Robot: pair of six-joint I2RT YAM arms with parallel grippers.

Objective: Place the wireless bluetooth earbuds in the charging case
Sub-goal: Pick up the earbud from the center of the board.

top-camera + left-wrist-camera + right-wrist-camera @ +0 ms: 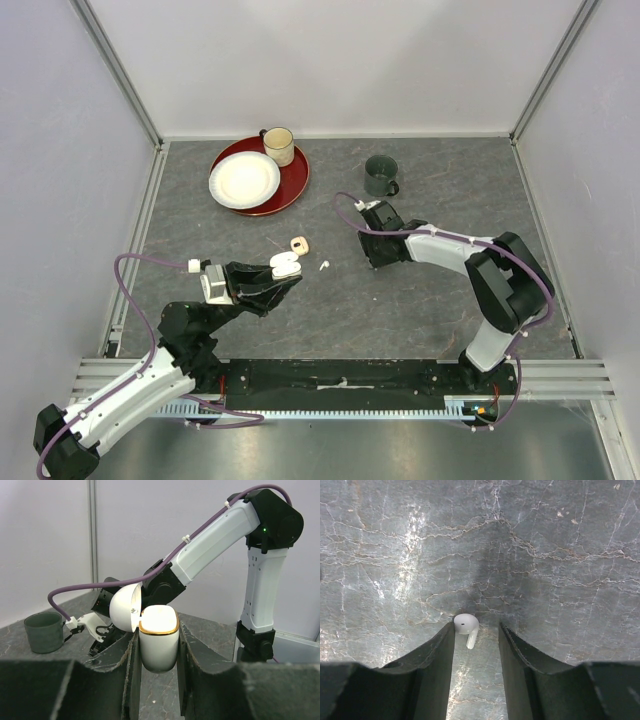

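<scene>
1. The white charging case, smooth and rounded with a gold rim, is gripped by the left jaws; its domed lid is hinged open.
2. A glossy white stemmed earbud lies on the grey veined desk, right of the case and apart from it; it sits between the open right jaws, close against one finger.
3. Being tiny and slick, it may be squirted aside or pinched off-centre on closing; a tilted stem would likely miss its socket.

white shells and black joints on left arm and right arm, purple cables zip-tied alongside
</scene>
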